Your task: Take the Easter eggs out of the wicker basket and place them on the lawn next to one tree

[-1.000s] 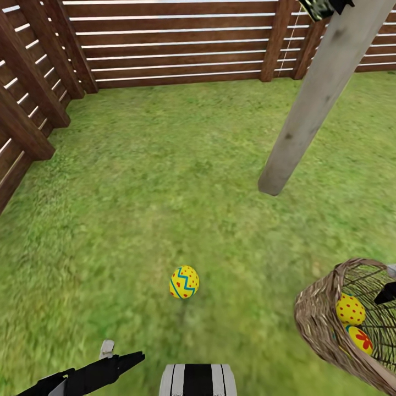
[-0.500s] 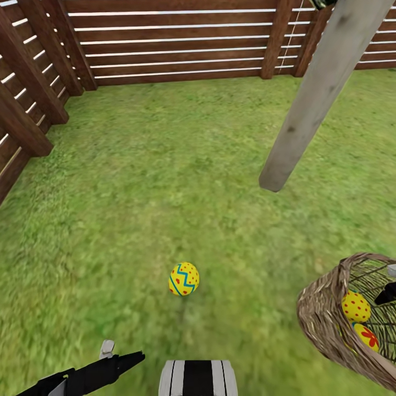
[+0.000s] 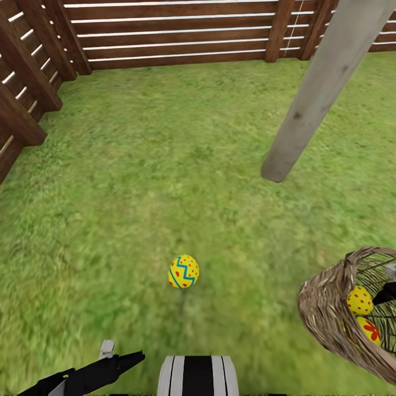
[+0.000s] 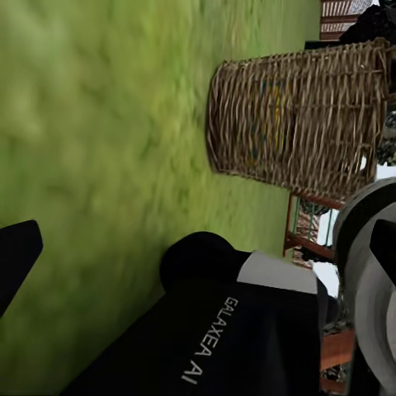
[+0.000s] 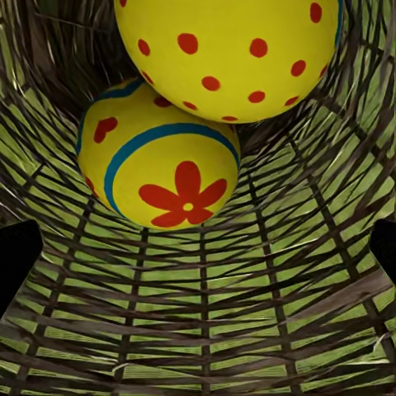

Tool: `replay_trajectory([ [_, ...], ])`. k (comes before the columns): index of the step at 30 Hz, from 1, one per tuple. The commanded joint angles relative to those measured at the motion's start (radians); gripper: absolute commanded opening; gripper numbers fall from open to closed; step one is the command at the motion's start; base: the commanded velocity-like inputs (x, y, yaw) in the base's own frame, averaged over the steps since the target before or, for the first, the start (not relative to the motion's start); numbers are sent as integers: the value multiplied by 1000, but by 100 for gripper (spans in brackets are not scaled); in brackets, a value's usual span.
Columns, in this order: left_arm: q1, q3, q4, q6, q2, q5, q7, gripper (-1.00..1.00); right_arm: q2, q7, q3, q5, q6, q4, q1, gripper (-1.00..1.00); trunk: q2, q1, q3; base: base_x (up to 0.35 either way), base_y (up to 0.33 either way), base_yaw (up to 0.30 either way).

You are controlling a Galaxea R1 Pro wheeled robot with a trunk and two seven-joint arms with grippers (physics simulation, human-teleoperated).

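One yellow Easter egg [image 3: 183,271] with a blue zigzag lies on the lawn [image 3: 165,165], in front of me. The wicker basket [image 3: 330,313] [image 4: 297,115] stands upright at the right, its mouth facing up. Two more eggs lie inside it, a red-spotted one [image 3: 359,300] [image 5: 227,54] and a flower-painted one [image 3: 372,330] [image 5: 161,161]. My right gripper [image 3: 385,294] [image 5: 198,247] reaches into the basket, open, a little short of the eggs. My left gripper [image 3: 118,363] [image 4: 198,247] hangs open and empty low at the left. The tree [image 3: 313,93], a pale trunk, rises at the right.
A brown slatted fence [image 3: 176,38] closes the lawn at the back and along the left [image 3: 22,110]. Open grass stretches between the fence, the trunk and me. My own black-and-white trunk [image 3: 197,377] sits at the bottom edge.
The view of the garden has slid up a little, so the camera has moved. The egg on the grass and the basket have slid up too, while both grippers keep their places in the picture.
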Motion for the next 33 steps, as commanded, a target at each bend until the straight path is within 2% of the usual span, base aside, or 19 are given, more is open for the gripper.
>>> replay_trajectory([
  [1,0,-8,-1,3,1,8,-3,100,0,3,9,-10,7,1,-1,100,-1,0,-5,0,0,0],
  [27,0,-8,-1,4,1,8,-2,100,8,4,12,-12,7,-6,-1,100,-7,12,-105,0,0,0],
  [33,0,-8,-1,4,2,8,-3,100,11,4,12,-12,7,-7,-1,100,-7,12,-105,0,0,0],
])
